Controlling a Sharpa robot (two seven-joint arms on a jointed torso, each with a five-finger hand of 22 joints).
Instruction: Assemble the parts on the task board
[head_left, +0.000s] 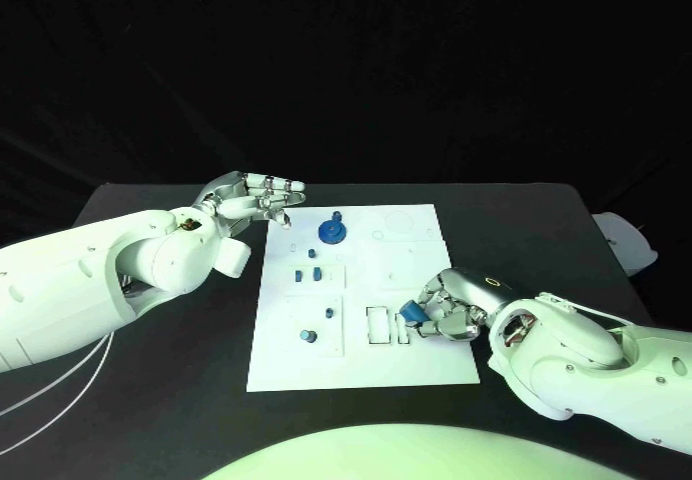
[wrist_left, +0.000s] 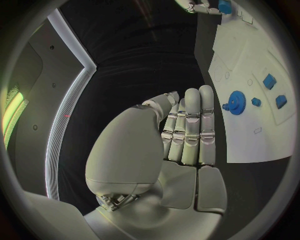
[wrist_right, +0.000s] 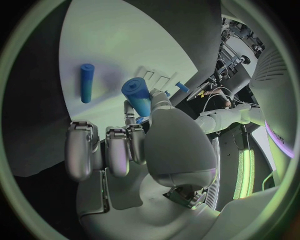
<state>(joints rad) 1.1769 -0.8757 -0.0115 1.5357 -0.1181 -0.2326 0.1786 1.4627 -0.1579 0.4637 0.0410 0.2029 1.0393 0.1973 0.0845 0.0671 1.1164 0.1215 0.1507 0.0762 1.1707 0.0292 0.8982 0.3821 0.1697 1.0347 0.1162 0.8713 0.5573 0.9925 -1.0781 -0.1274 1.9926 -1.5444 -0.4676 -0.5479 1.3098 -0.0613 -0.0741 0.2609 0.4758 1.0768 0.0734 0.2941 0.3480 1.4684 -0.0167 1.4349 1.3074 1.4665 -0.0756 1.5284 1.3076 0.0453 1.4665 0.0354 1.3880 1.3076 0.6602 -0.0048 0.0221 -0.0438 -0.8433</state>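
Right robot hand (head_left: 450, 312) above the near right part of the white task board (head_left: 418, 365), fingers curled round a blue cylinder (wrist_right: 137, 96) held between thumb and fingertips; same cylinder glimpsed as a blue spot at the fingertips (head_left: 414, 313) from the head camera. Below those fingertips, slotted white cut-outs (head_left: 379, 325) in the board. Lying flat on the board beyond the right robot hand, a slim blue pin (wrist_right: 86, 82), apart from it.

Left robot hand (head_left: 257, 197) raised off the far left corner of the board, fingers straight and side by side, empty. Near its fingertips, a blue gear (wrist_left: 235, 103) on the board, then smaller blue blocks (wrist_left: 269, 81) farther along. All on the black bench (head_left: 173, 400).
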